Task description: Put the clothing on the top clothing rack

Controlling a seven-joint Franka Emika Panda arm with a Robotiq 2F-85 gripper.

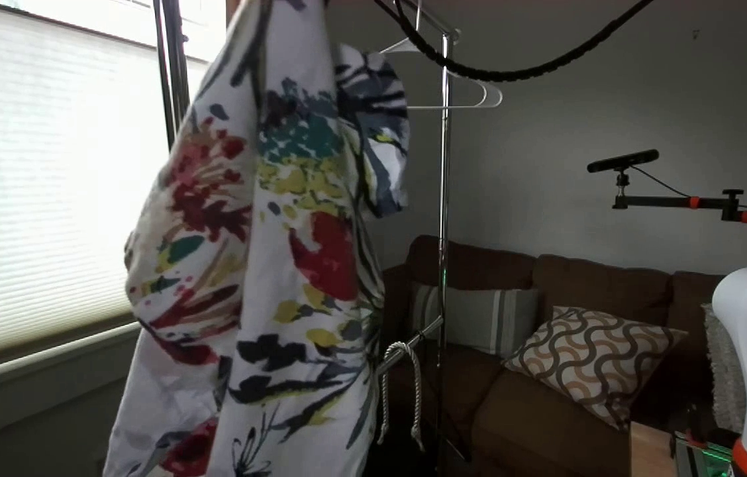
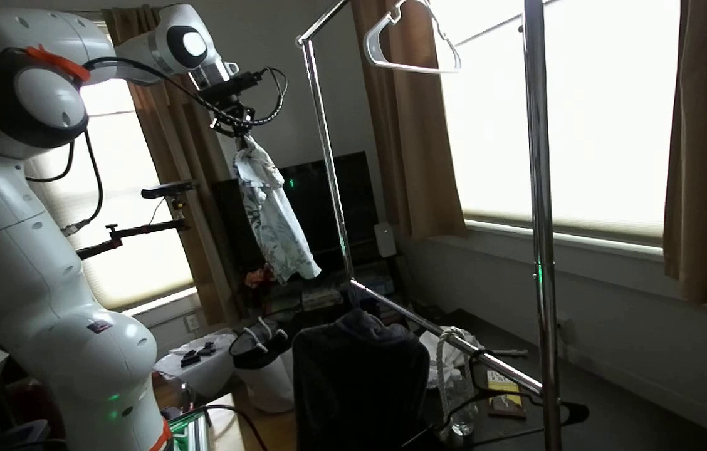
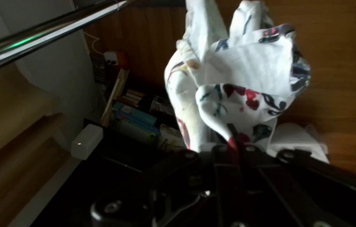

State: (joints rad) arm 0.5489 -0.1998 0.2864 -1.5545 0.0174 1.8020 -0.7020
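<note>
Your gripper [image 2: 241, 133], in the upper left of an exterior view, is closed tight and pinches the upper end of the clothing [image 2: 281, 225] between its fingertips. You have the white, flower-printed cloth hanging from there toward the middle of the frame, slanting a little rightward, with its hem just left of a slim metal upright [image 2: 330, 156]. From the wrist you see the fingertips together at the bottom centre, folded cloth spreading from them to the top edge; a shiny metal bar [image 3: 45, 33] crosses the upper left.

The top clothing rack [image 2: 323, 21] leaves through the top edge of that exterior view, to the right of your gripper and higher, apart from the clothing. Your white hanger [image 2: 416, 67] is further right. The low rail [image 2: 394, 305] slants through the lower right under a looped rope [image 2: 454, 331], beside a dark hooded garment [image 2: 360, 382].

In an exterior view, the clothing fills the left of centre from top to bottom, hiding part of the window blind [image 1: 49, 179]. Behind, at lower right, you can make out a brown sofa [image 1: 506, 404] with a patterned cushion [image 1: 602, 361].
</note>
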